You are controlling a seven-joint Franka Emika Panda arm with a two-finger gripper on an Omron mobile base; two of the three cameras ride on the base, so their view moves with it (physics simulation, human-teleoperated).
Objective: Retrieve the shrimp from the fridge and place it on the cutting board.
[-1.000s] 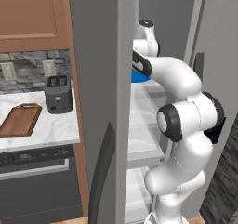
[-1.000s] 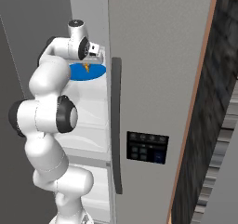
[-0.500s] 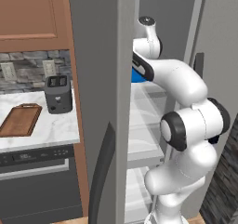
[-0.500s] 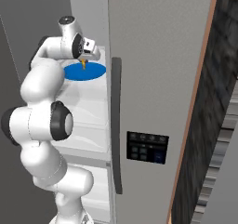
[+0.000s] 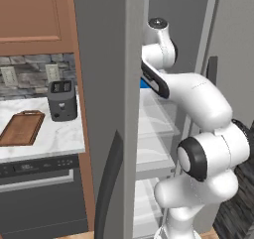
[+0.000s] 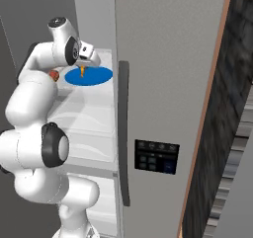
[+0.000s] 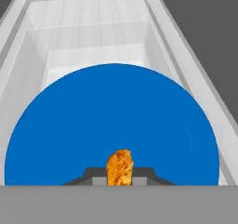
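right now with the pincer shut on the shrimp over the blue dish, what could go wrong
1. The pincer pinches only the upper end of the tiny shrimp; it could slip and drop back onto the blue dish.
2. Backing out, the arm may clip the open fridge door close beside it.
3. The cutting board lies past that door, so the carry is long for a weak grip.

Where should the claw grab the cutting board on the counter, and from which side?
Best guess: take the cutting board at its handle-slot end, the far end nearest the wall, coming down from above. It lies flat on the counter, so its long sides give little to pinch, while the slot edge offers a thin lip. The toaster stands close on its right, so avoid that side.
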